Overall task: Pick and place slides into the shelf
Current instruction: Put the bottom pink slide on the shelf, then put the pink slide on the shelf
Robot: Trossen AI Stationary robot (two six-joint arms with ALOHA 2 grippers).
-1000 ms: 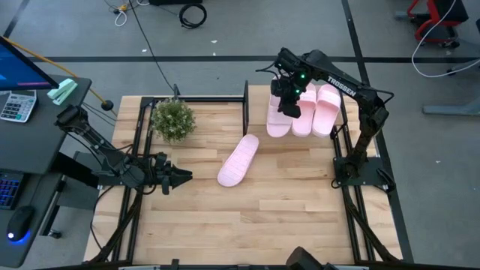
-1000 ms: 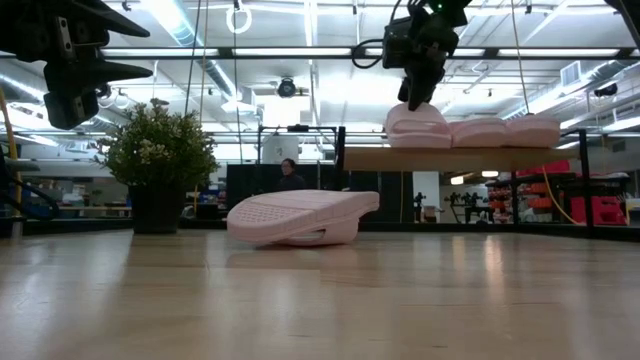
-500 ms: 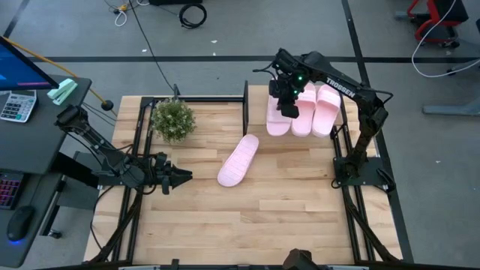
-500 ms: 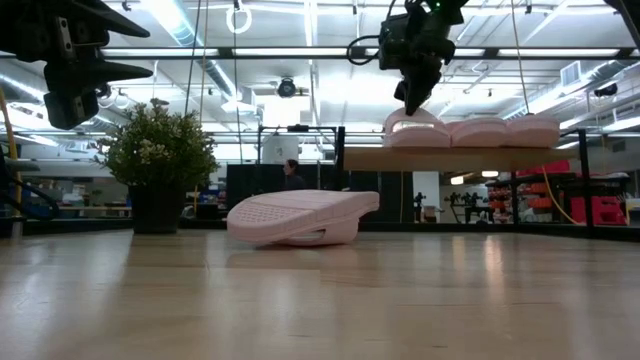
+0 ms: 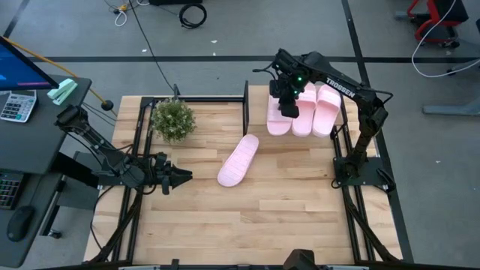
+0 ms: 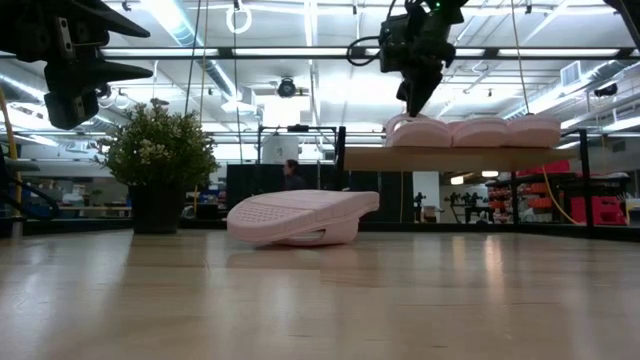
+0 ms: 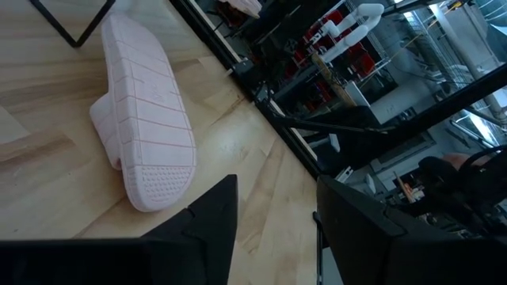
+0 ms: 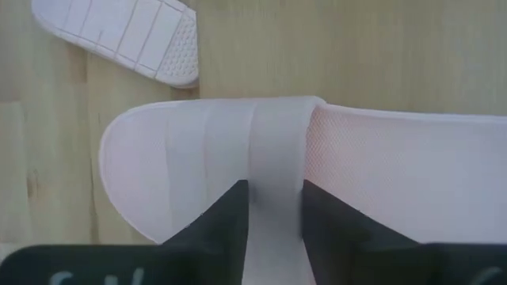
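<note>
Three pale pink slides lie side by side on the shelf (image 5: 257,120), a light-wood board (image 6: 450,158) at the table's far right. My right gripper (image 5: 289,103) hangs just above the strap of the leftmost one (image 6: 418,130), its fingers slightly apart around the strap's edge, not yet clear of it. The fourth slide (image 5: 238,160) lies sole-up on the tabletop near the middle, also seen in the low view (image 6: 300,217) and the left wrist view (image 7: 146,134). My left gripper (image 5: 178,178) waits open at the table's left, pointing toward that slide.
A small potted plant (image 5: 172,118) stands at the table's far left, beside the shelf's black upright (image 5: 246,97). A desk with a calculator (image 5: 15,105) sits beyond the left edge. Bare plank tabletop (image 5: 247,217) spreads across the near half.
My right gripper has opened a little over the leftmost slide on the shelf and is not yet clear of its strap. The slide has stayed on the board.
</note>
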